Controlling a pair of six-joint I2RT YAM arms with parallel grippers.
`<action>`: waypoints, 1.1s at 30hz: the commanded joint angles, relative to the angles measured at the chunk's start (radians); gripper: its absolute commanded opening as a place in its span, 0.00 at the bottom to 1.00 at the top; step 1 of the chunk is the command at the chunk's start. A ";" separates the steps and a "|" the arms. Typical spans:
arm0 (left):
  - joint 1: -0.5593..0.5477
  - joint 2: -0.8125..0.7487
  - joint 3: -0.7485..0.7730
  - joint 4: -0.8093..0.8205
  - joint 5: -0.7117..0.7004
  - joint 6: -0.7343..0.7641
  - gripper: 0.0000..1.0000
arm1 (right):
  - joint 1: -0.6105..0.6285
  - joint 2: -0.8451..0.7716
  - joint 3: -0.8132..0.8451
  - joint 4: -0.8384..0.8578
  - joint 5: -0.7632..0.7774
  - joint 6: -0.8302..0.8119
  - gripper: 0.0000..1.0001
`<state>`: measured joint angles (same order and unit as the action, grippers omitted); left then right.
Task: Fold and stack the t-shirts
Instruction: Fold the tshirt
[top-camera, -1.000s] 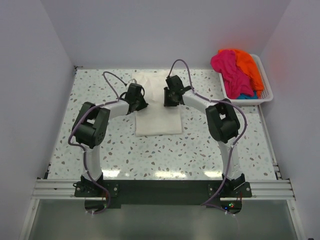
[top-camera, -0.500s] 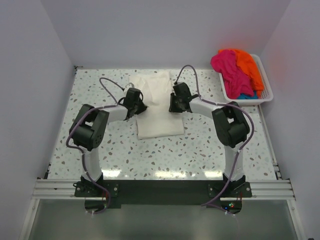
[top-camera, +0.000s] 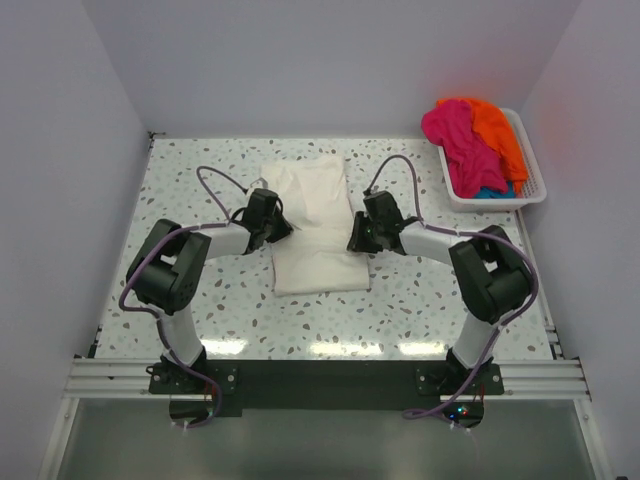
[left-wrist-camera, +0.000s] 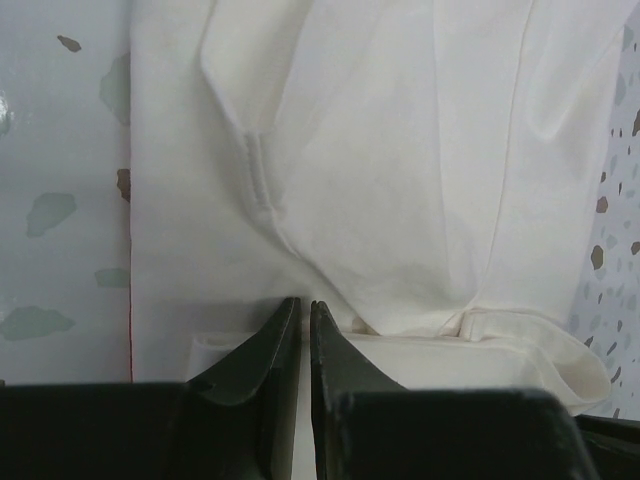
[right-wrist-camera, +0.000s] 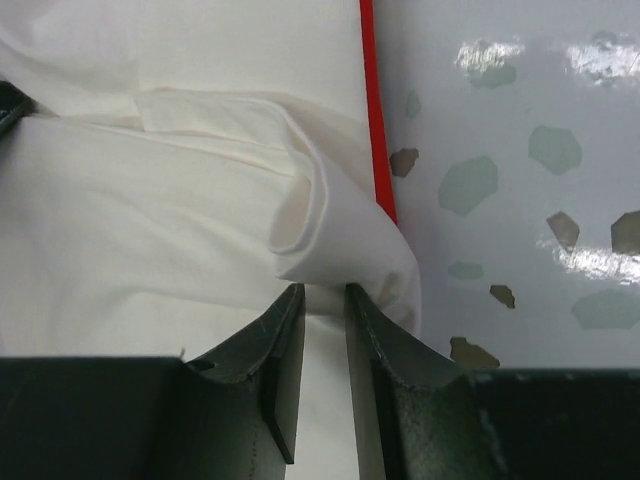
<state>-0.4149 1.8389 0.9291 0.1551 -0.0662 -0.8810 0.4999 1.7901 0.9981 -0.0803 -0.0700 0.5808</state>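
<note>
The cream-white t-shirt (top-camera: 312, 215) lies partly folded at mid-table. It fills the left wrist view (left-wrist-camera: 400, 150) and the right wrist view (right-wrist-camera: 150, 200), with a thin red strip (right-wrist-camera: 378, 150) along its edge. My left gripper (top-camera: 278, 228) sits at the shirt's left edge, its jaws (left-wrist-camera: 303, 305) pressed together on a layer of cloth. My right gripper (top-camera: 356, 243) sits at the right edge, its jaws (right-wrist-camera: 320, 292) pinching a bunched fold of cloth. A magenta-pink tee (top-camera: 455, 140), an orange tee (top-camera: 495, 135) and a teal tee (top-camera: 490, 192) lie heaped in the basket.
The white slatted basket (top-camera: 530, 150) stands at the back right corner against the wall. Walls close in the speckled table (top-camera: 200, 300) on the left, back and right. Both arms' cables loop above the shirt's sides.
Both grippers have moved toward the near edge and slightly apart, pulling the held cloth with them. The white shirt now reaches further toward me.
</note>
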 joint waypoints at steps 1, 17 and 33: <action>0.001 0.000 -0.010 -0.043 0.020 0.051 0.13 | 0.023 -0.054 -0.027 -0.035 0.018 0.021 0.27; 0.011 -0.220 0.073 -0.154 -0.076 0.146 0.44 | -0.024 -0.032 0.234 -0.197 0.098 -0.088 0.43; -0.035 -0.181 -0.018 -0.124 0.018 0.149 0.14 | 0.003 0.021 0.226 -0.188 0.072 -0.116 0.40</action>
<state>-0.4397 1.6180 0.9199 -0.0170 -0.0864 -0.7544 0.4957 1.7844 1.2083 -0.2768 0.0078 0.4862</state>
